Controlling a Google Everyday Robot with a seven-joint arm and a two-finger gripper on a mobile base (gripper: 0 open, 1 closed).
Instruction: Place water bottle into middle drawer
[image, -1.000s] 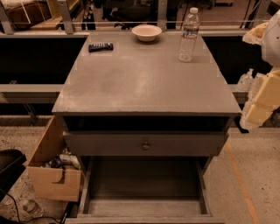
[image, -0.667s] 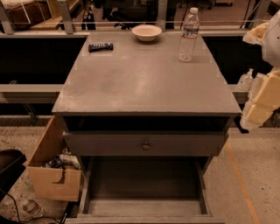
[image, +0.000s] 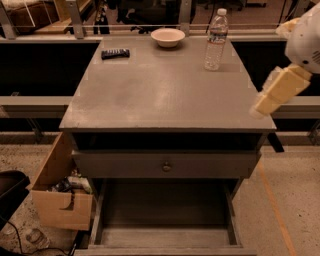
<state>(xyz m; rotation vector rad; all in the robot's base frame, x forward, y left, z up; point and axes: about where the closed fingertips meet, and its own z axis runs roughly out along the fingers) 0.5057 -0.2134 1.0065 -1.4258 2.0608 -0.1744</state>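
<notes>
The water bottle (image: 216, 40), clear with a white cap, stands upright at the back right of the grey cabinet top (image: 165, 95). The middle drawer (image: 165, 207) is pulled open low at the front, and its flat floor is bare. Above it is a closed drawer front with a round knob (image: 166, 167). My gripper (image: 265, 102), pale and angled down to the left, hangs over the cabinet's right front corner. It is well in front of the bottle and apart from it, and it holds nothing that I can see.
A white bowl (image: 168, 36) and a dark remote (image: 115, 53) lie at the back of the top. A tan open box (image: 57, 197) with clutter stands on the floor to the left of the cabinet. A rail runs behind the cabinet.
My gripper has moved to the left, closer to the cabinet's right front corner. The bottle and the drawers have not moved.
</notes>
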